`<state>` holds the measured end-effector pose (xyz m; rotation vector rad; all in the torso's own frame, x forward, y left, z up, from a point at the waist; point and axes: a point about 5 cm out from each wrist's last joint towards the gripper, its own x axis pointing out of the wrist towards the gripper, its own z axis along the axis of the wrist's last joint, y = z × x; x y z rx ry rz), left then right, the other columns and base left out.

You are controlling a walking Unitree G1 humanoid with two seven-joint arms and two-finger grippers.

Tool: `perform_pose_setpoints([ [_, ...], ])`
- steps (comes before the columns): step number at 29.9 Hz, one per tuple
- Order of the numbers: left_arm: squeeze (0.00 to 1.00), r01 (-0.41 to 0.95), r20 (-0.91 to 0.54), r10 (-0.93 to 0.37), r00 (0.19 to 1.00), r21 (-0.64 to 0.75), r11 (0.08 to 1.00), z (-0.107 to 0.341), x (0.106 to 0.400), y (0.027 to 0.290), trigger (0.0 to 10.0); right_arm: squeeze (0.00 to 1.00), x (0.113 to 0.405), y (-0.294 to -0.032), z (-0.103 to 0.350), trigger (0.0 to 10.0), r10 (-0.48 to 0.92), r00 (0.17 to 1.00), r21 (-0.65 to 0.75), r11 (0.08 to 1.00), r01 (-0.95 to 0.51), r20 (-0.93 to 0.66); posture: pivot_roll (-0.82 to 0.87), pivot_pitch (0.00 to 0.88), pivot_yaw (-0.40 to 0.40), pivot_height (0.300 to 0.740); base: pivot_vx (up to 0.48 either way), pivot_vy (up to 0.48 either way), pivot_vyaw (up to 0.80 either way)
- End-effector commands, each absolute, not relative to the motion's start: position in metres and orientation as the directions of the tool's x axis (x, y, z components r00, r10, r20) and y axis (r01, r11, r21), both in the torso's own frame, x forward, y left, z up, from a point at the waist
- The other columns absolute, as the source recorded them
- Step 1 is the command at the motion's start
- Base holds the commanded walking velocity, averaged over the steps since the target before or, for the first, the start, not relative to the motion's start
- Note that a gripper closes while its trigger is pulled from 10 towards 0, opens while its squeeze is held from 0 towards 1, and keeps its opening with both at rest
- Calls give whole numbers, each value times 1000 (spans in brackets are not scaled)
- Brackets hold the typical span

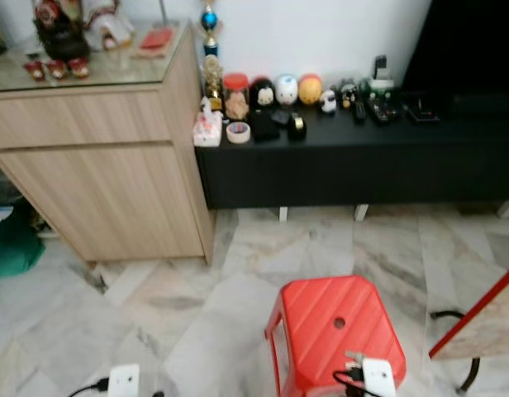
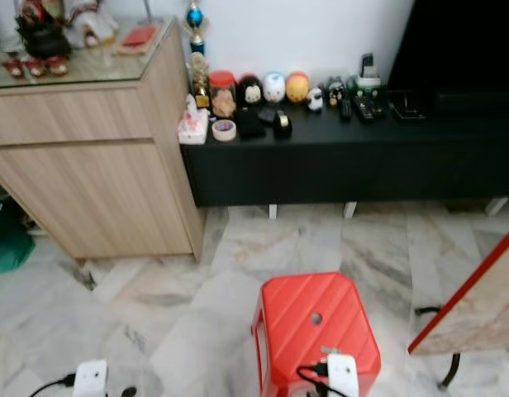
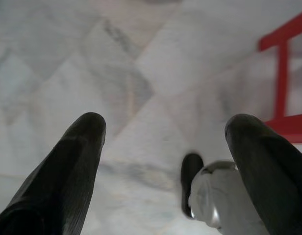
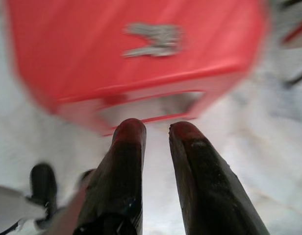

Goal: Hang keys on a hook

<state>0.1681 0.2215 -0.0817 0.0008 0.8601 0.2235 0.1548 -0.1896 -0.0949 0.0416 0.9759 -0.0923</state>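
Our right gripper hangs low with its two black fingers close together, holding nothing. It points at the red plastic stool, and a blurry bunch of silver keys lies on top of that stool. Our left gripper hangs over the grey and white marble floor with its fingers wide apart and empty.

From our head, we see the stool standing on the marble floor just in front of us. Past it, on our left, stands a light wooden cabinet with a glass top. Beside it, against the white wall, runs a long low black shelf. Small round toy figures, a roll of tape and remote controls sit in a row on it.
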Motion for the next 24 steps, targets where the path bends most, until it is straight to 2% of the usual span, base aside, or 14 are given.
perform_pose_setpoints([
  [1,0,-195,-757,209,620,109,975,-83,164,227,10000,0,156,-186,-95,10000,-60,561,-3,995,102,-826,49,34,19,740,0,-465,0],
  [12,0,-204,-761,216,612,113,973,-83,162,228,10000,0,158,-186,-93,10000,-51,593,29,992,125,-804,50,33,17,740,0,0,0],
  [17,0,-204,-750,222,623,117,972,-82,163,229,10000,0,160,-186,-90,10000,-76,649,87,973,215,-757,49,28,17,740,0,0,0],
  [21,0,-217,-724,245,644,134,967,-78,169,233,10000,0,163,-186,-87,10000,-74,685,104,971,215,-725,47,24,17,740,0,0,0],
  [22,0,-225,-708,253,660,135,965,-75,173,235,10000,0,181,-183,-79,10000,-64,731,101,978,180,-680,40,19,15,740,0,0,0],
  [24,0,-231,-677,257,689,131,964,-70,182,236,10000,0,237,-169,-46,10000,-45,843,106,987,120,-536,42,15,12,740,0,0,0],
])
